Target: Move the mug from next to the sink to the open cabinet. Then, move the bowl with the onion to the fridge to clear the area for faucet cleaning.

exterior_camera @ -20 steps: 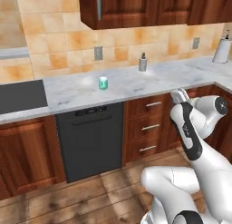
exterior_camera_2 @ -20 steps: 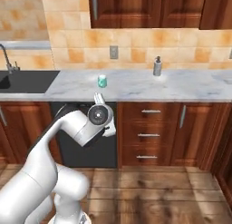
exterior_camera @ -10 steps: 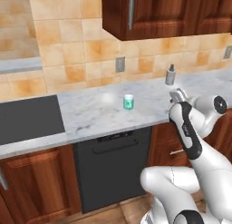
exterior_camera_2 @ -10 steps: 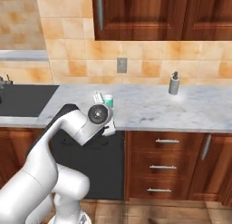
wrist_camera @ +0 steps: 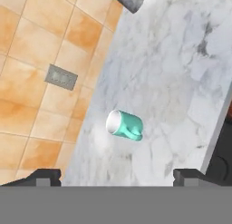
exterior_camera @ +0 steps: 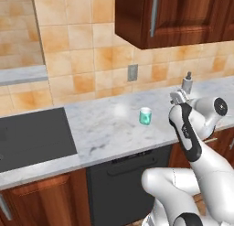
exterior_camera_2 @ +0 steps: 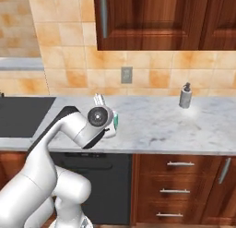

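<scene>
A: Take the mug [exterior_camera: 145,115] as the marker. What lies to its left?

B: In the left base view, the dark sink [exterior_camera: 32,138], set into the pale marble counter [exterior_camera: 107,133] well apart from the mug. Bare marble lies between them.

A: And the mug itself?

B: Teal, upright on the counter, about midway between the tiled wall and the front edge. Nothing touches it. In the hand view it sits near the middle [wrist_camera: 124,124], white inside, handle turned toward the counter's front edge. In the right base view just a sliver of teal [exterior_camera_2: 115,120] peeks out from behind the arm's wrist.

A: Behind it?

B: A grey wall outlet [exterior_camera: 132,72] on the orange tiles, slightly left of the mug. Above that hangs a dark wooden wall cabinet [exterior_camera: 183,17] with its door closed.

A: Right of the mug?

B: The gripper [wrist_camera: 117,177], held above the counter just beside the mug and apart from it. Its two dark fingertips [wrist_camera: 43,176] stand wide, with nothing between them; the mug lies beyond the tips.

A: Farther right?

B: A grey soap dispenser [exterior_camera_2: 185,96] near the wall, well apart from the mug. Below the counter edge, a black dishwasher front [exterior_camera_2: 99,181] under the mug, and wooden drawers [exterior_camera_2: 177,190] to the right of it.
</scene>
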Controlling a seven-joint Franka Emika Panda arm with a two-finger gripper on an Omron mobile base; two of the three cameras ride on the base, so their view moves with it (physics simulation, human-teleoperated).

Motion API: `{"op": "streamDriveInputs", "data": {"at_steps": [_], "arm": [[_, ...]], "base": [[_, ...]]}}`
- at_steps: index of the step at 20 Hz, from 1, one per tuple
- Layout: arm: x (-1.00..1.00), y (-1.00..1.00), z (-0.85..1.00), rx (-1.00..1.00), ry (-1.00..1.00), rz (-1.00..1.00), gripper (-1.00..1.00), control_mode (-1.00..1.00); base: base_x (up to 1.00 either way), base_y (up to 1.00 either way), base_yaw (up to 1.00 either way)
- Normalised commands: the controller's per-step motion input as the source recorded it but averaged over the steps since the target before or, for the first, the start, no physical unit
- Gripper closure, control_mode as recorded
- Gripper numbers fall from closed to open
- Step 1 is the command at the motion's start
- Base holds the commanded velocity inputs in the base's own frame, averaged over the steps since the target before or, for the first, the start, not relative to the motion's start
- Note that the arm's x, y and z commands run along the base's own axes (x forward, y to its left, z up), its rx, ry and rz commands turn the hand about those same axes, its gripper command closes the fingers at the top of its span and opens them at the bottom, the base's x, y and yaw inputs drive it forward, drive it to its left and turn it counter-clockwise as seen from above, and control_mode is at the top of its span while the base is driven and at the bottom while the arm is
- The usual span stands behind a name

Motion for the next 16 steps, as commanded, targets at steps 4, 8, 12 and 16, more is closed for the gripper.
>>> {"op": "streamDriveInputs", "data": {"at_steps": [4,8,12,16], "arm": [[0.00,0.00,0.00,0.00,0.00,0.00,-1.00,1.00],[-0.04,-0.02,-0.20,-0.05,0.05,0.11,-1.00,-1.00],[-0.09,0.05,-0.55,-0.23,0.17,0.38,-1.00,-1.00],[0.07,0.39,-0.45,-0.35,0.15,0.33,-1.00,-1.00]], "base": [[0.75,0.00,-0.06],[0.04,0.00,0.02],[0.00,0.00,0.00],[0.00,0.00,0.00]]}}
